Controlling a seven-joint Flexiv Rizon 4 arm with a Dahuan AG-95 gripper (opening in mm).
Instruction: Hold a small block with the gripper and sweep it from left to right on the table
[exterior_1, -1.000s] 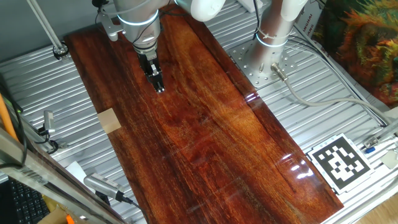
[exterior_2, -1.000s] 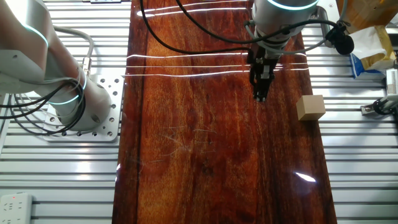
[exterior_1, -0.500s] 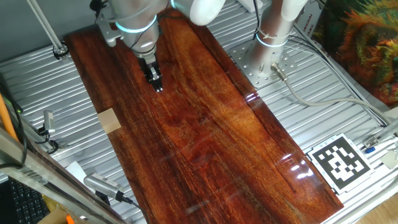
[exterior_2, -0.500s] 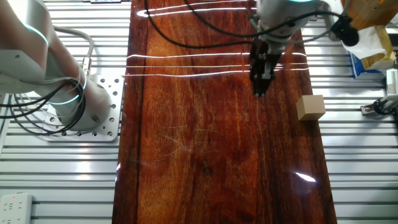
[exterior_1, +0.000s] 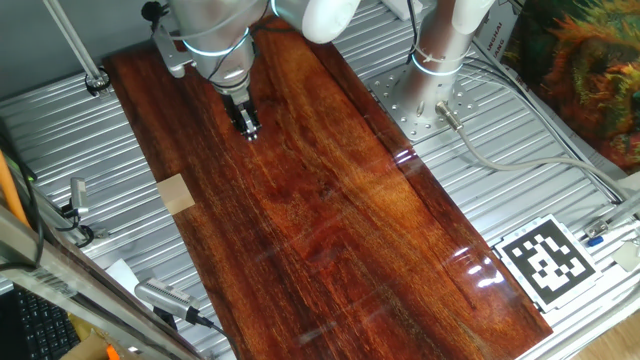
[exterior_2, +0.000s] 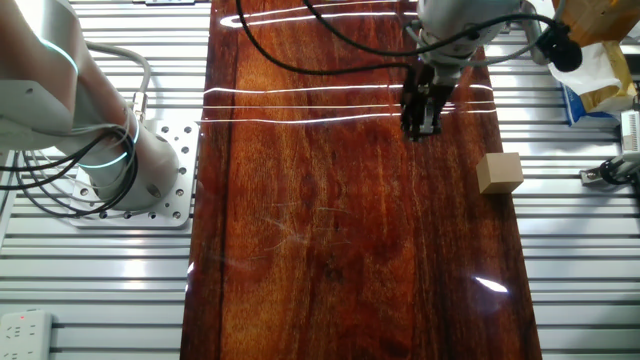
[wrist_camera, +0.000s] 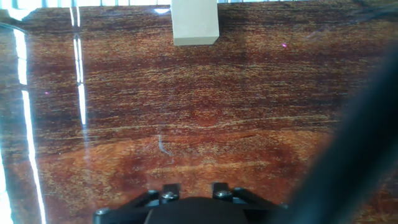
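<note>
Reaching for block | narrow black two-finger gripper (exterior_1: 248, 128) empty, opening unclear, over glossy reddish-brown worktop (exterior_1: 330, 210) | light tan wooden cube (exterior_1: 176, 193) apart at edge | centre fingers before closing

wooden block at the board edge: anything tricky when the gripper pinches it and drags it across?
The small block looks like a plain rigid wood cube, so it should probably hold shape in a pinch. Flat faces suggest sliding, not rolling; a high grip might tip it. The table is glossy, so drag is likely low. It sits at the board's edge, apart from the gripper, so a nudge could push it off.
</note>
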